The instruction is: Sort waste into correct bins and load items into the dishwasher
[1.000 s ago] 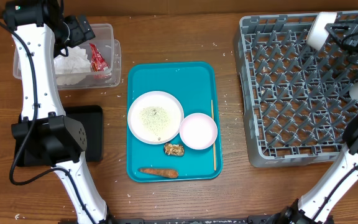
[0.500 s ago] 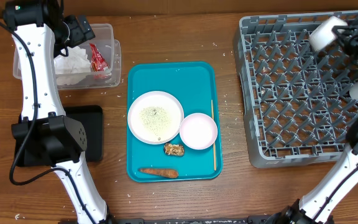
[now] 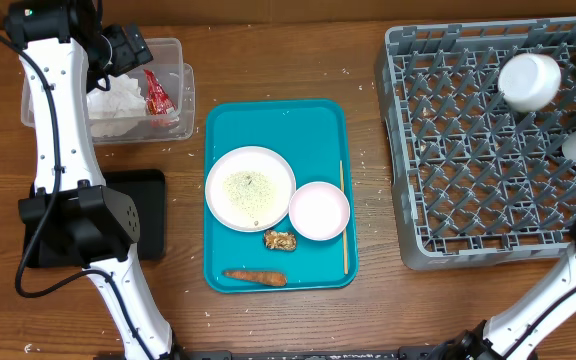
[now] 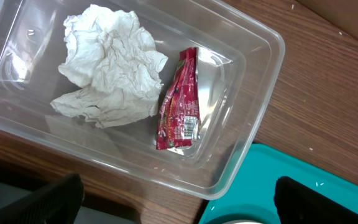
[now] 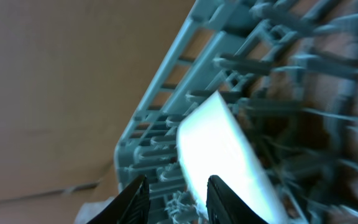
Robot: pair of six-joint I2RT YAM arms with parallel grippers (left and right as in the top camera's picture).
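Observation:
A white cup (image 3: 530,80) lies on the pegs at the far right of the grey dishwasher rack (image 3: 468,200). In the right wrist view my right gripper (image 5: 179,196) is open with nothing between its fingers, and the cup (image 5: 225,149) rests just ahead of them on the rack (image 5: 160,118). My left gripper (image 4: 179,202) hangs wide open and empty over the clear tub (image 4: 263,74). That tub holds a crumpled napkin (image 4: 107,65) and a red wrapper (image 4: 180,99). A white plate (image 3: 250,187) with rice crumbs, a pink bowl (image 3: 319,210), a brown chunk (image 3: 280,240) and a carrot (image 3: 255,277) lie on the teal tray (image 3: 323,115).
The flat black tray (image 3: 143,200) sits left of the teal tray, partly under my left arm's base. A thin wooden stick (image 3: 344,215) lies along the teal tray's right side. Small crumbs dot the wooden table.
My right gripper carried the cup rightward over the rack, opened and let it go. It then drew back toward the right edge. The left arm has not moved.

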